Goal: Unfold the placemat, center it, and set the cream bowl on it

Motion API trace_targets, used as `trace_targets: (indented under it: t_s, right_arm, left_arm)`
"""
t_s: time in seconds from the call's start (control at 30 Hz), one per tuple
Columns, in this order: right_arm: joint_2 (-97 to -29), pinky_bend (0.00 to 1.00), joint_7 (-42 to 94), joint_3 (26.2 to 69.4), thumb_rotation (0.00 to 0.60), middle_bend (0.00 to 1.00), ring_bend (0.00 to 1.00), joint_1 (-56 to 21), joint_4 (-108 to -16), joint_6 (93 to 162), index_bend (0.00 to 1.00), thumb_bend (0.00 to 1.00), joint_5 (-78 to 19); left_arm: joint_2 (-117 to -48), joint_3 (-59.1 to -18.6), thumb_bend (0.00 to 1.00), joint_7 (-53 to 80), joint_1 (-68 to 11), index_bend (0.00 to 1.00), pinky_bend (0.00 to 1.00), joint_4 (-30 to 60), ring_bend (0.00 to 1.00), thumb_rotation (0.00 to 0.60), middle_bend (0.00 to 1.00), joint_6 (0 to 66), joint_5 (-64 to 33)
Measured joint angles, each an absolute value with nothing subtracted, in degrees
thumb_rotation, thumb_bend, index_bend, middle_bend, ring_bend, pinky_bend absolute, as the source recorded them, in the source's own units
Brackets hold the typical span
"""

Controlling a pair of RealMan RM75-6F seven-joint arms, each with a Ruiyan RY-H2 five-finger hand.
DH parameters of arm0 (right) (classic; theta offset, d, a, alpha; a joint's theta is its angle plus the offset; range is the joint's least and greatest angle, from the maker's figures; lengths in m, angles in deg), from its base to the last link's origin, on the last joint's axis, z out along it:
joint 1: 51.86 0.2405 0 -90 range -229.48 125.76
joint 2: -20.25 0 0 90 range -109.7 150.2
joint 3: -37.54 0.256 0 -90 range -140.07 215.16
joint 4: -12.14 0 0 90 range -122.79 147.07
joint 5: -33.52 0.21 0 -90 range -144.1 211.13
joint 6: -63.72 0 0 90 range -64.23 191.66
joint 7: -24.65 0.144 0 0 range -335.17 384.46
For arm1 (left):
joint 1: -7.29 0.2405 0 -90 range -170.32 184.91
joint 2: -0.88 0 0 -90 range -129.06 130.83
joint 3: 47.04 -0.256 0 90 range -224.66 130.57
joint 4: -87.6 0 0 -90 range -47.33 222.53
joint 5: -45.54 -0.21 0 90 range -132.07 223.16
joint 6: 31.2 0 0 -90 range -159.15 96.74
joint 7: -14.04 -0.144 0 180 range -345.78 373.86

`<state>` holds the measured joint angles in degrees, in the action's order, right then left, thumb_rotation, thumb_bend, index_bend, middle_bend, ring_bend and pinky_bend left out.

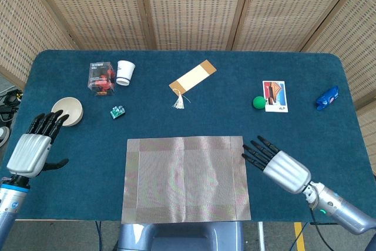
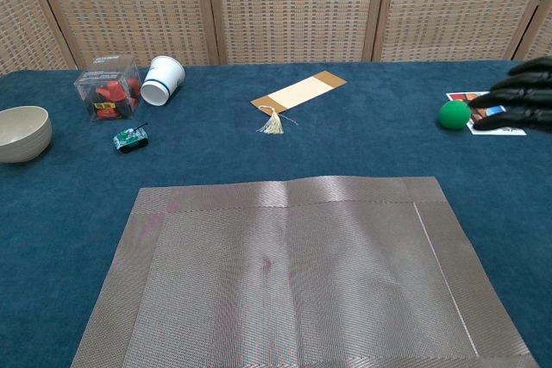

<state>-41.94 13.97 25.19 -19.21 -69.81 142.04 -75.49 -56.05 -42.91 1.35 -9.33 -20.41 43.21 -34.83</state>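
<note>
Woven grey-brown, the placemat (image 1: 185, 178) lies unfolded and flat at the near middle of the blue cloth-covered table (image 1: 194, 113), a faint crease running across it. The right hand (image 1: 276, 164) hovers just off the mat's right edge, fingers (image 1: 256, 149) straight and spread, holding nothing; in the chest view only its dark fingertips (image 2: 522, 96) show at the far right, in front of the picture card (image 1: 275, 96). The left hand (image 1: 34, 145) sits at the table's left edge, fingers extended and apart, empty, its tips well above the cream bowl (image 1: 67, 111), not touching it. The bowl stands upright, well apart from the mat.

Far left, a clear plastic box (image 1: 101, 77) with red pieces inside bears a small label too fine to read, and a white paper cup (image 1: 124, 72) lies tipped beside it. A small green toy car (image 1: 118, 111) rests nearer. A tan-and-cream bookmark (image 1: 191, 77) with a tassel lies far centre. A green ball (image 1: 258, 102) touches the card's left edge; its print is illegible. A blue packet (image 1: 327, 98) lies at the far right.
</note>
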Motion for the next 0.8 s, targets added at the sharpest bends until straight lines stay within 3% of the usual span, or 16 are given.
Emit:
trace_targets:
  t_s: [0.2,0.37,0.8]
  right_arm:
    - [-43.0,0.00,23.5,27.6,0.600,0.00,0.00,-25.3,-63.6,146.7,0.01,0.00,-67.4]
    - [-46.1,0.00,29.6,30.7,0.600,0.00,0.00,-31.1,-63.8,149.5,0.03,0.00,-59.2]
    - [-49.3,0.00,24.4,35.4,0.600,0.00,0.00,-37.3,-70.8,151.7,0.06,0.00,-53.0]
  left_arm:
    - [-57.1,-42.3,0.00,2.1,-10.1,0.00,0.00,-16.1,0.00,0.600,0.00,41.2,-32.0]
    - [-58.9,-41.3,0.00,4.6,-11.3,0.00,0.00,-9.5,0.00,0.600,0.00,38.0,-28.5]
    - [-67.7,-39.6,0.00,12.1,-16.5,0.01,0.00,10.8,0.00,0.600,0.00,25.9,-22.5]
